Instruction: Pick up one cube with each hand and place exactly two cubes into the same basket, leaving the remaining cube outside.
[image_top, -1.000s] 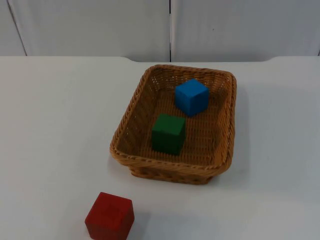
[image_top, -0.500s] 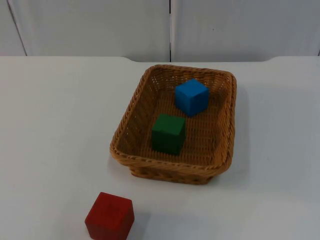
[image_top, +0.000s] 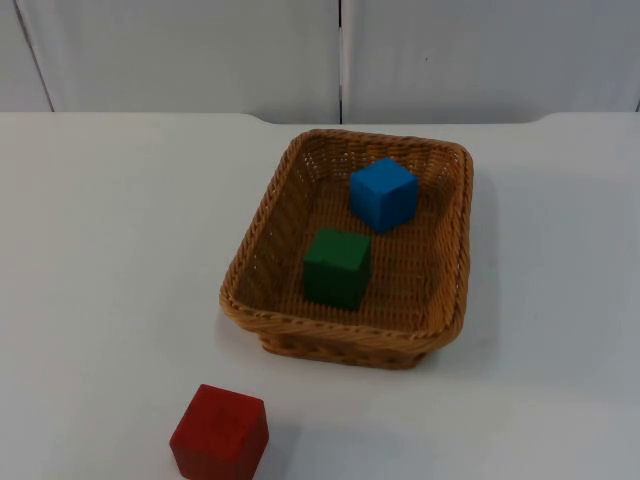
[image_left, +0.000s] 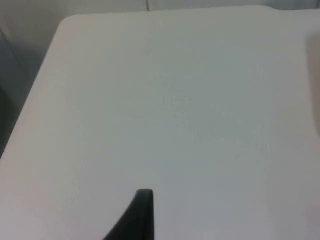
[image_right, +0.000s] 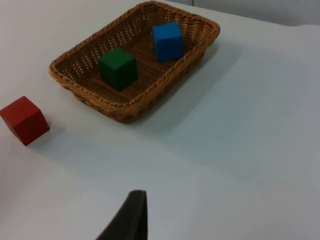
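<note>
A brown wicker basket (image_top: 340, 345) stands mid-table, a little right of centre. Inside it rest a blue cube (image_top: 383, 193) at the far end and a green cube (image_top: 337, 266) nearer the front. A red cube (image_top: 220, 434) lies on the table outside, front left of the basket. My right gripper (image_right: 131, 217) hangs above bare table well back from the basket (image_right: 125, 112), with the blue cube (image_right: 167, 41), green cube (image_right: 118, 67) and red cube (image_right: 24, 120) ahead of it. My left gripper (image_left: 140, 220) waits over bare white table, holding nothing that I can see.
The grey partition wall (image_top: 200, 50) closes the far side of the white table. The table's rounded corner and side edge (image_left: 47, 60) lie ahead of the left gripper. Open table surrounds the basket on all sides.
</note>
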